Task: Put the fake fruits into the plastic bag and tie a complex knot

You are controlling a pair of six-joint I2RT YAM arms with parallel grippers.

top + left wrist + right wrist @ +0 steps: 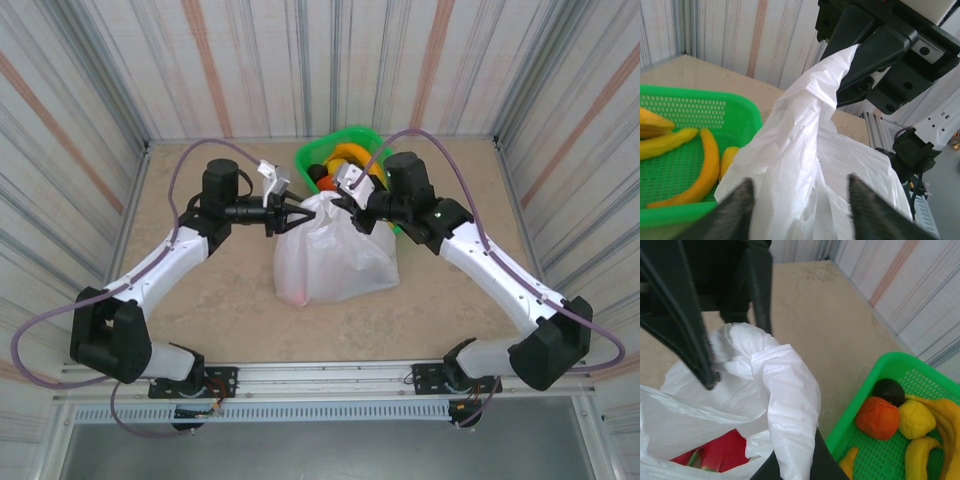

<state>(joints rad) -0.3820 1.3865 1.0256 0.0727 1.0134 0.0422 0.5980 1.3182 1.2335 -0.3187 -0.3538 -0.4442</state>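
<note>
The white plastic bag (335,255) stands mid-table in the top view, with a pink-red fruit faintly showing through its lower left. My right gripper (350,204) is shut on one handle loop (790,400) and holds it up. In the right wrist view a red fruit (722,452) lies inside the bag. My left gripper (800,200) is open, its fingers (735,210) set wide on either side of the bag's bunched film (800,130). Behind the bag, the green basket (875,370) holds an orange piece (879,417), a dark purple one (890,390), a yellow one (915,419) and bananas (705,170).
The basket (312,155) sits at the back centre, just behind the bag and under my right wrist. Corrugated walls (80,110) close in the table on three sides. Bare tabletop (200,310) lies in front of and to the left of the bag.
</note>
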